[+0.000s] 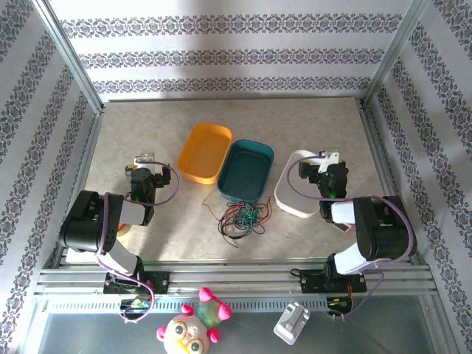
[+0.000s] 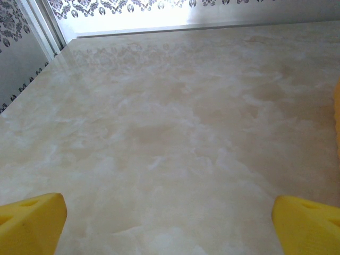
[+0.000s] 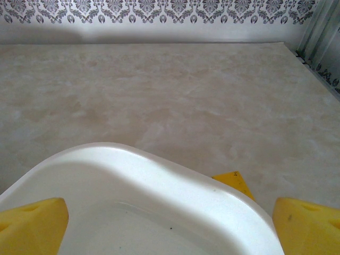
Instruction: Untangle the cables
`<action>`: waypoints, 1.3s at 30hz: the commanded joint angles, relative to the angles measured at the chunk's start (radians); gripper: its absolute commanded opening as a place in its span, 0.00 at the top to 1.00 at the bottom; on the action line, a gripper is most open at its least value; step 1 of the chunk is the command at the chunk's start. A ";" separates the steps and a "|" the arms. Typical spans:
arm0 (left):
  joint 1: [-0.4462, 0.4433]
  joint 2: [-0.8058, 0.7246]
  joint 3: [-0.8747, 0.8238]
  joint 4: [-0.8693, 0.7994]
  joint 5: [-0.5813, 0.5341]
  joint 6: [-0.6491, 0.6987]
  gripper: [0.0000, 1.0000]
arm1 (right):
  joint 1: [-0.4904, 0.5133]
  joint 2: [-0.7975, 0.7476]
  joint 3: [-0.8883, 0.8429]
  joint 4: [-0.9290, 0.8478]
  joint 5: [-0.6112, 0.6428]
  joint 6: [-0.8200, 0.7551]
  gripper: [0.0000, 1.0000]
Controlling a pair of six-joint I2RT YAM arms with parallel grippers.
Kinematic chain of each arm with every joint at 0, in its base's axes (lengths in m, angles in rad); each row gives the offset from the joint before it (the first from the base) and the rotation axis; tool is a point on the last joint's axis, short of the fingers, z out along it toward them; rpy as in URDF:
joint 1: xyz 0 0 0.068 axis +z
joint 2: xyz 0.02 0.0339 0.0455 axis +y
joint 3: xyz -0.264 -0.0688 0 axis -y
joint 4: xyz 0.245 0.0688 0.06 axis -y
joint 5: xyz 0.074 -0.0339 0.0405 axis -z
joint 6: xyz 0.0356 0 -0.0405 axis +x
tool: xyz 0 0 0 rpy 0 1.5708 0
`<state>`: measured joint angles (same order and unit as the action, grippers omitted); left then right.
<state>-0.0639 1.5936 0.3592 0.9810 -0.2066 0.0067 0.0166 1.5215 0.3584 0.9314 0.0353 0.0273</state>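
**A:** Where are the cables?

**B:** The cables point(image 1: 240, 217) lie on the bench point(image 1: 147, 125) in one tangled heap of red, black and green; they sit just at the near edge of the teal tub point(image 1: 245, 171), between the two arms; neither arm touches them.

**A:** And the jaws?

**B:** The left jaws are released wide and hold nothing; their yellow fingertips point(image 2: 32, 223) stand far apart over bare bench, left of the orange tub point(image 1: 205, 153). The right jaws are spread just as wide and are also empty; their fingertips point(image 3: 308, 226) hang above the white tub point(image 3: 159, 170).

**A:** How do the tubs sit?

**B:** Orange and teal are side by side, edges touching; the white one is just to the right of the teal.
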 commanded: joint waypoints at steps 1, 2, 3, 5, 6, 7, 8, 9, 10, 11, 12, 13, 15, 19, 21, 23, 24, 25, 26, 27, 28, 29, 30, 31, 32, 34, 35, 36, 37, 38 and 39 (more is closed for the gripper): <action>0.006 0.008 0.003 0.035 0.003 -0.007 0.01 | -0.004 0.007 0.018 0.014 -0.019 0.002 0.02; 0.006 0.006 0.003 0.037 0.005 -0.007 0.01 | -0.007 0.006 0.017 0.014 -0.023 0.004 0.02; 0.006 0.006 0.003 0.036 0.005 -0.008 0.01 | -0.009 0.007 0.017 0.014 -0.027 0.007 0.02; 0.009 0.007 0.004 0.033 0.008 -0.009 0.01 | -0.009 0.006 0.017 0.014 -0.026 0.008 0.02; 0.009 0.006 0.005 0.030 0.009 -0.009 0.01 | -0.009 0.006 0.018 0.014 -0.027 0.007 0.02; 0.011 0.006 0.008 0.025 0.011 -0.013 0.01 | -0.009 0.006 0.019 0.012 -0.027 0.008 0.02; 0.018 0.006 0.010 0.018 0.021 -0.018 0.01 | -0.010 0.009 0.021 0.011 -0.027 0.010 0.02; 0.024 0.003 0.012 0.013 0.029 -0.022 0.01 | -0.012 0.007 0.021 0.009 -0.030 0.012 0.02; 0.023 0.001 0.010 0.026 0.017 -0.017 0.01 | -0.015 0.006 0.021 0.009 -0.035 0.015 0.02; 0.021 -0.029 0.019 -0.014 0.018 -0.017 0.01 | -0.015 0.004 0.019 0.009 -0.034 0.016 0.02; 0.020 -0.089 0.059 -0.146 0.026 -0.011 0.01 | -0.015 -0.007 0.020 0.011 -0.008 0.026 0.02; 0.021 -0.161 0.149 -0.409 0.000 -0.058 0.01 | -0.014 -0.044 0.020 -0.016 0.025 0.031 0.02; 0.015 -0.216 0.327 -0.760 -0.131 -0.121 0.01 | 0.001 -0.170 0.035 -0.154 0.112 0.043 0.03; -0.076 -0.320 0.272 -0.667 -0.329 -0.076 0.01 | 0.041 -0.457 0.154 -0.731 0.272 0.300 0.26; -0.118 -0.391 0.270 -0.772 -0.307 -0.147 0.01 | 0.098 -0.538 0.196 -0.906 0.264 0.371 0.28; -0.185 -0.446 0.274 -0.902 -0.251 -0.220 0.01 | 0.200 -0.592 0.239 -1.050 0.210 0.391 0.28; -0.247 -0.476 0.261 -0.929 -0.228 -0.239 0.01 | 0.270 -0.611 0.262 -1.121 0.196 0.410 0.27; -0.317 -0.504 0.239 -0.935 -0.190 -0.249 0.01 | 0.341 -0.621 0.278 -1.171 0.168 0.429 0.27; -0.377 -0.525 0.221 -0.938 -0.141 -0.265 0.01 | 0.416 -0.623 0.287 -1.199 0.140 0.445 0.27; -0.439 -0.540 0.202 -0.941 -0.071 -0.293 0.01 | 0.502 -0.616 0.298 -1.226 0.122 0.470 0.27; -0.492 -0.540 0.192 -0.950 0.001 -0.336 0.01 | 0.584 -0.598 0.313 -1.250 0.108 0.488 0.27; -0.536 -0.533 0.190 -0.962 0.056 -0.369 0.01 | 0.647 -0.575 0.326 -1.268 0.100 0.509 0.28; -0.593 -0.523 0.189 -0.971 0.090 -0.392 0.01 | 0.711 -0.544 0.344 -1.286 0.081 0.534 0.31; -0.653 -0.510 0.188 -0.974 0.097 -0.400 0.01 | 0.754 -0.507 0.364 -1.297 0.053 0.563 0.34; -0.706 -0.497 0.188 -0.973 0.102 -0.393 0.01 | 0.792 -0.467 0.385 -1.303 0.018 0.576 0.39; -0.785 -0.472 0.185 -0.962 0.101 -0.368 0.01 | 0.838 -0.389 0.436 -1.341 -0.007 0.594 0.45; -0.805 -0.462 0.184 -0.961 0.100 -0.355 0.01 | 0.853 -0.354 0.462 -1.366 -0.002 0.599 0.46; -0.817 -0.450 0.185 -0.964 0.106 -0.346 0.01 | 0.863 -0.319 0.489 -1.393 0.010 0.608 0.47; -0.822 -0.439 0.189 -0.968 0.117 -0.336 0.01 | 0.868 -0.291 0.510 -1.414 0.017 0.617 0.47; -0.826 -0.433 0.192 -0.972 0.122 -0.326 0.01 | 0.870 -0.264 0.529 -1.429 0.023 0.625 0.49; -0.830 -0.430 0.196 -0.976 0.117 -0.315 0.01 | 0.874 -0.243 0.545 -1.438 0.035 0.632 0.51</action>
<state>-0.8803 1.1538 0.5518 0.0486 -0.1108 -0.3222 0.8818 1.2411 0.8421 -0.4053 0.0620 0.6018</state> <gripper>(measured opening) 0.992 0.500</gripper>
